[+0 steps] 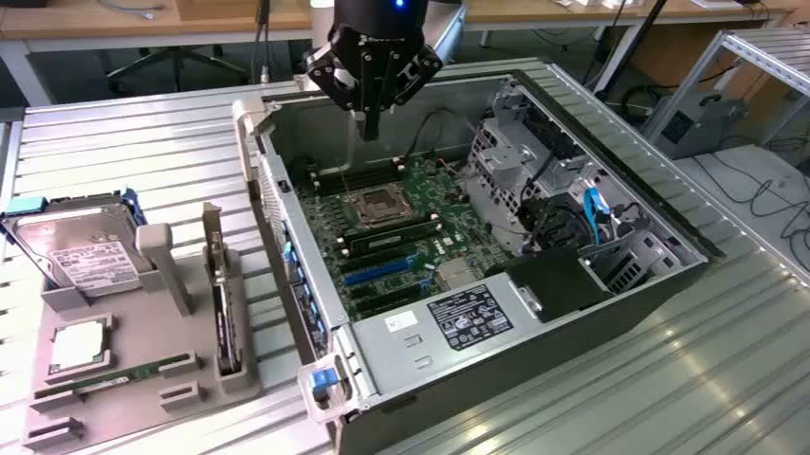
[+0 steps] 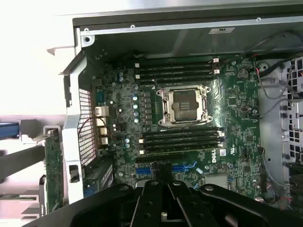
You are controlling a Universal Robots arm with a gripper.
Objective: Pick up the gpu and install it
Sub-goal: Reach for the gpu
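fingers (image 1: 368, 125) clenched, empty, over open case (image 1: 271, 180) | gpu (image 1: 224, 322) upright in tray (image 1: 133, 403) | board (image 2: 236, 118) marked Dell

The bench (image 1: 127, 142) is seen in ribbed shiny metal, the computer case (image 1: 386, 360) in bare metal, the holder (image 1: 152, 332) in matt plastic.

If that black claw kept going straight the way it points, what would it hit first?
Most likely the green motherboard inside the open grey computer case, around its blue card slots. Nothing shows between it and the black gripper, though depth is hard to judge.
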